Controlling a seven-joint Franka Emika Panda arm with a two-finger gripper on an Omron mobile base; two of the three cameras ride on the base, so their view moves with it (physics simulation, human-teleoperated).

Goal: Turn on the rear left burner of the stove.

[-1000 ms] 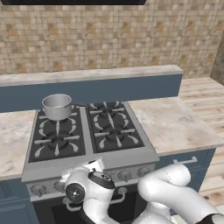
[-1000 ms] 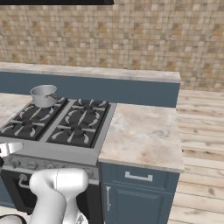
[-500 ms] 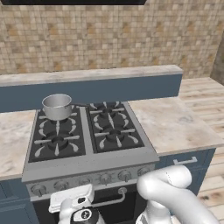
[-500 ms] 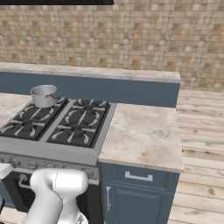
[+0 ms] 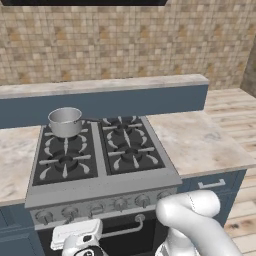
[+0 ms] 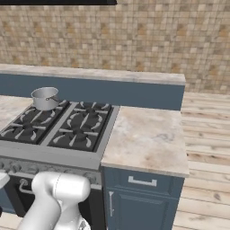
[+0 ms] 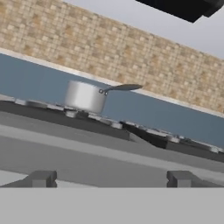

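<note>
at the lower left of the left base view, the claw is seen below the stove; its spread cannot be told. the rear left burner, upper left, is covered by a pot. a rigid, smooth knob would likely be pinched by its rim.

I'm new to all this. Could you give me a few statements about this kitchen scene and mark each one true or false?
1. A silver pot sits on the rear left burner. True.
2. The stove has six burners. False: it has four.
3. The pot's handle shows in the hand view. True.
4. A frying pan lies on the counter right of the stove. False: no pan is there.
5. The stove's knobs run along its front. True.
</note>
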